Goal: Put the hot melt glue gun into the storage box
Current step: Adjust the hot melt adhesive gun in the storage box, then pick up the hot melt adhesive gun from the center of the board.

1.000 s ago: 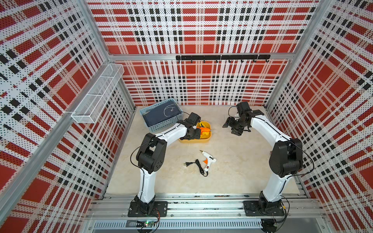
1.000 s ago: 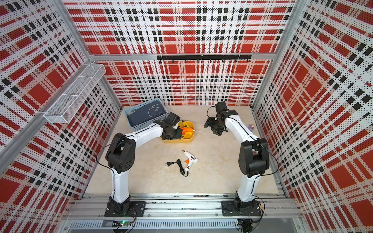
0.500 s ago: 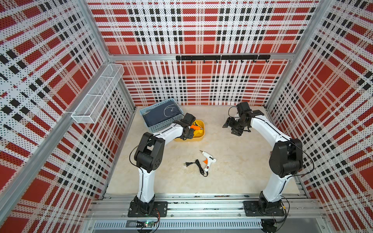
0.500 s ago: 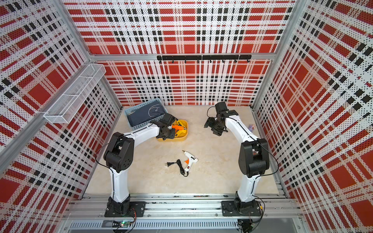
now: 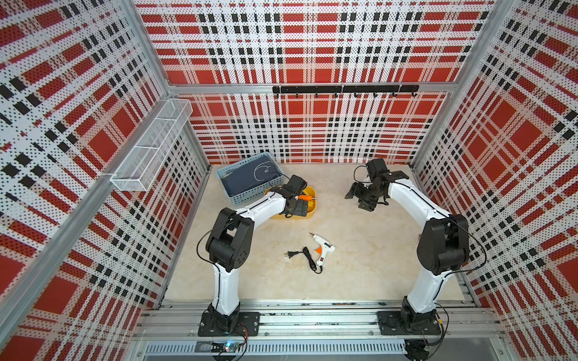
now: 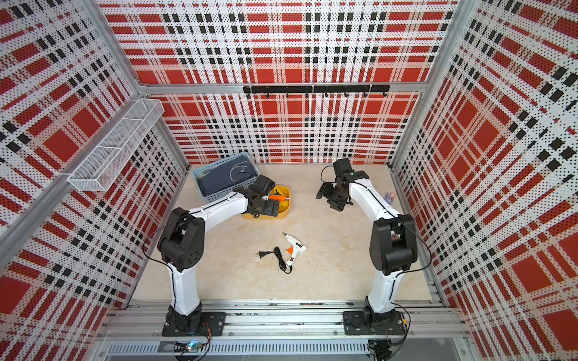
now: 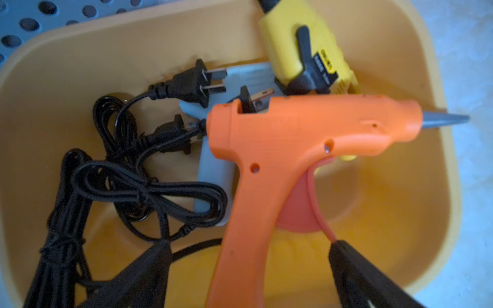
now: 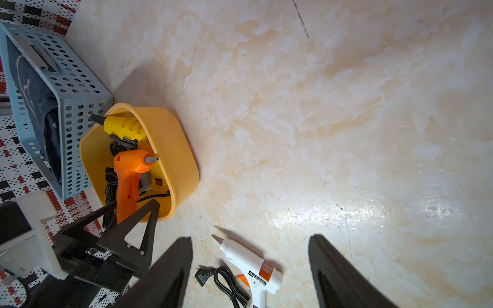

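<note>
The left gripper has its jaws spread wide and they hold nothing. The handle of the orange glue gun lies between the two black fingers with a gap on each side. The orange glue gun lies inside the storage box, on top of a grey glue gun and a heap of black cords. A yellow glue gun lies in the box too, just beside the orange one. The box sits on the table, just beside a blue basket. The right gripper hangs in the air well apart from the box, and its jaws are spread too, with nothing in them. A white glue gun lies on its side on the table between the two arms — outside the box, with its black cord curled beside it
</note>
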